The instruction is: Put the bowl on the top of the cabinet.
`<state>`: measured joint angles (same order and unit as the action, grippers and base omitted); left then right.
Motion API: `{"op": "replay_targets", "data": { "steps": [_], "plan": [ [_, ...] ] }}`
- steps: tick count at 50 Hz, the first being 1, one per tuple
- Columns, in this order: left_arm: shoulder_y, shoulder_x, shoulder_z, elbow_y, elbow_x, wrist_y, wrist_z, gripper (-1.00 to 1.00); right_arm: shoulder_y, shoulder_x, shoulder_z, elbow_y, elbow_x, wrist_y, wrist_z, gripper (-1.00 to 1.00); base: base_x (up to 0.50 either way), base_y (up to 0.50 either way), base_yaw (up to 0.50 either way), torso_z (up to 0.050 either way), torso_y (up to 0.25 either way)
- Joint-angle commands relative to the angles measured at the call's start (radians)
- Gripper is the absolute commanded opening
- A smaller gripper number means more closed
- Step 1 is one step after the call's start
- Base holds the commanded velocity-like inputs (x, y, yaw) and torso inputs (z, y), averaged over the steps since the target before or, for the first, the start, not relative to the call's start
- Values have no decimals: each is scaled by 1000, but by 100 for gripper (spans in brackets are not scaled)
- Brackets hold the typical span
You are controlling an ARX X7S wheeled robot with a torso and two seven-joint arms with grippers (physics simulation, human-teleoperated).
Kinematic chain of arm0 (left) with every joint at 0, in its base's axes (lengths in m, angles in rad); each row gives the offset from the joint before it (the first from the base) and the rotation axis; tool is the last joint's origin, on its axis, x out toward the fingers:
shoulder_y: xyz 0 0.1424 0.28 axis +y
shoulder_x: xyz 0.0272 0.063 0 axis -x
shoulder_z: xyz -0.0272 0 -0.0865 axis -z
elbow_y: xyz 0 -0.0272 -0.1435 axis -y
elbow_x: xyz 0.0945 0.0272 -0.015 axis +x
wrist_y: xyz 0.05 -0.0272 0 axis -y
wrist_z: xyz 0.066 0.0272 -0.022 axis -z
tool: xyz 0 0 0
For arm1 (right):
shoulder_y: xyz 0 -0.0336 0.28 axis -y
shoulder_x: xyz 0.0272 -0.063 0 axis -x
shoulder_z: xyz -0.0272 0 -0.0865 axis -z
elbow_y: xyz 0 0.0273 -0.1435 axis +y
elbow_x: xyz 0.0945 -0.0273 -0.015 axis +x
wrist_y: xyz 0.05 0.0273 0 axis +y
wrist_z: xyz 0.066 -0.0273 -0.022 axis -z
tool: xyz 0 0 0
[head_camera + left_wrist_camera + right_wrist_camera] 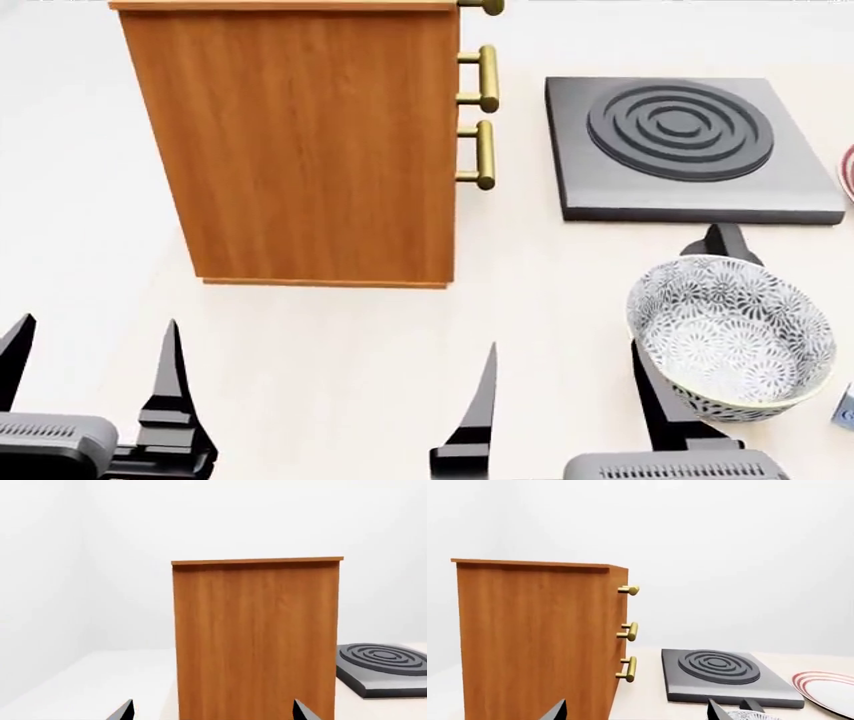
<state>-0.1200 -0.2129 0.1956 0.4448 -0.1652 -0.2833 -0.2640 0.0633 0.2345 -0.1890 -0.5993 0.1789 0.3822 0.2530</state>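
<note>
Pale countertop holds a grey-floral white bowl (731, 335) beside the cabinet (314, 140).

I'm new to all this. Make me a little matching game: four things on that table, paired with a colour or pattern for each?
Things:
1. bowl
2. cabinet
3. stove plate
4. cabinet handles

Looks:
a. brass
b. dark grey with raised rings
c. orange-brown wood grain
d. white with dense grey flowers

Pairs: 1-d, 2-c, 3-b, 4-a
</note>
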Motion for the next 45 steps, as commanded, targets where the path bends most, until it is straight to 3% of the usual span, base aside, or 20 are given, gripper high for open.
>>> {"op": "replay_targets", "data": {
  "steps": [1,14,27,45],
  "plan": [
    [0,-6,3,2,-6,0,-6,100,1,7,-8,-3,2,6,9,100,500,27,0,0,0],
    [-1,-11,6,-1,-11,4,-13,100,1,10,-10,8,3,-14,19,100,471,28,0,0,0],
    [-3,-17,13,1,-16,4,-21,100,2,18,-16,14,11,-16,20,100,52,1,0,0,0],
    [-3,-25,19,-5,-25,11,-30,100,5,21,-22,16,-3,-18,50,100,436,72,0,0,1]
  ]
}}
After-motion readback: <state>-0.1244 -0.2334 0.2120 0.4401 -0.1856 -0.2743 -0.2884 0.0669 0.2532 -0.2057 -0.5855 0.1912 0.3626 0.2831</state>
